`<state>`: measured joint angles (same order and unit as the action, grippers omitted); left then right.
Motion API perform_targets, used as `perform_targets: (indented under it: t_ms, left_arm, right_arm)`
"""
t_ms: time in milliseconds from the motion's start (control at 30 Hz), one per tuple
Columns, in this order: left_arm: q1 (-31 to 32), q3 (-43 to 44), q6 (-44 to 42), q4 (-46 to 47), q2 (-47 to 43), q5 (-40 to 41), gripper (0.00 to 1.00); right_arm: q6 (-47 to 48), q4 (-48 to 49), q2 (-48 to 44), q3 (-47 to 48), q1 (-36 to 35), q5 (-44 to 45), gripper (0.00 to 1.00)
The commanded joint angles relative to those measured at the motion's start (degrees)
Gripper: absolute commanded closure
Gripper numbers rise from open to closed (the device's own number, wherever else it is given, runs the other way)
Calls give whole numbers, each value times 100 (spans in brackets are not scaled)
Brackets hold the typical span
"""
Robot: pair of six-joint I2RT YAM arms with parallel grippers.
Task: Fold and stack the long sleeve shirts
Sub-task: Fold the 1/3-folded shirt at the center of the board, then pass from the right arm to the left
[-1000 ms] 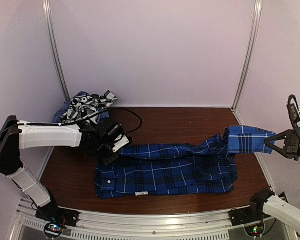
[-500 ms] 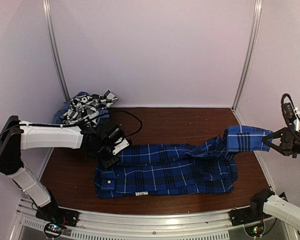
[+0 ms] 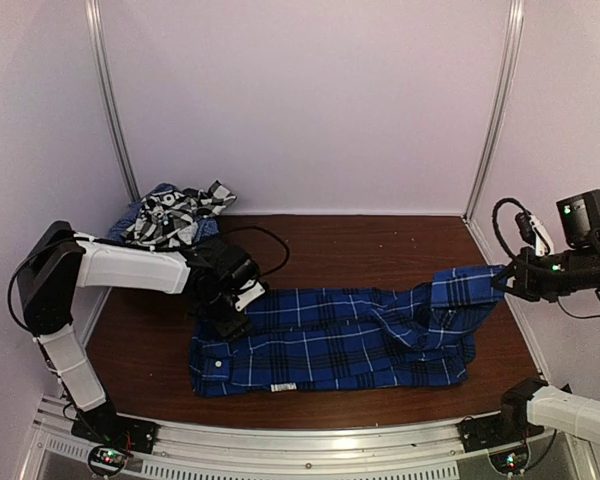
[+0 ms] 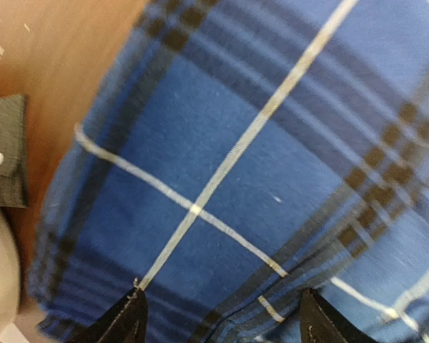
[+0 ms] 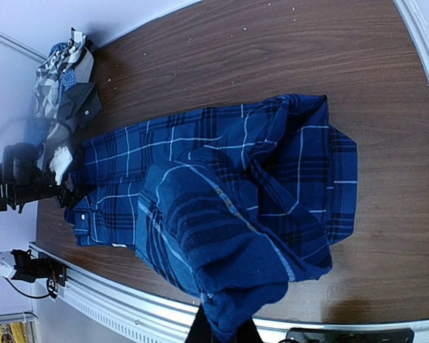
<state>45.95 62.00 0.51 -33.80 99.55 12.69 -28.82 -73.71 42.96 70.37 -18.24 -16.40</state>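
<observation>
A royal-blue plaid shirt [image 3: 330, 340] lies spread along the front of the brown table [image 3: 360, 245]. My left gripper [image 3: 230, 305] hovers low over its left end, open, with plaid cloth [image 4: 257, 157] filling the view under the gripper [image 4: 222, 304] and nothing between its fingers. At the right, my right gripper [image 3: 502, 283] is shut on the shirt's sleeve end [image 3: 465, 290], held up off the table. From the right wrist that bunched end [image 5: 272, 279] hangs from the gripper [image 5: 225, 332] above the shirt body [image 5: 222, 164]. More shirts sit in a pile [image 3: 170, 213] at the back left.
A black cable [image 3: 265, 240] loops above the table from the left arm to its gripper. A dark cloth piece with a button [image 4: 3, 150] lies beside the plaid edge. A metal rail [image 3: 300, 440] runs along the front edge; frame posts [image 3: 495, 110] stand at the back corners.
My left gripper has opened and let go of the shirt's left end. My right gripper has swung inward to the left with the sleeve end, which now sits closer to the shirt body.
</observation>
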Motion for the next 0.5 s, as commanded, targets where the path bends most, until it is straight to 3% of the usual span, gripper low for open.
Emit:
perform_targets:
  t_ms: [0,233,467]
  left_arm:
    - [-87,325,335,337,180,-193,25]
    - [11,642,487,1277,-467,-1043,16]
    - [843,516,161,2950,-956,-1103,16]
  right_arm:
    - [413,900,425,-218,21,2,100]
    - [812,2047,1587,-517,7,-711,100]
    - [516,3319,2549,-678,-311,-1899,100]
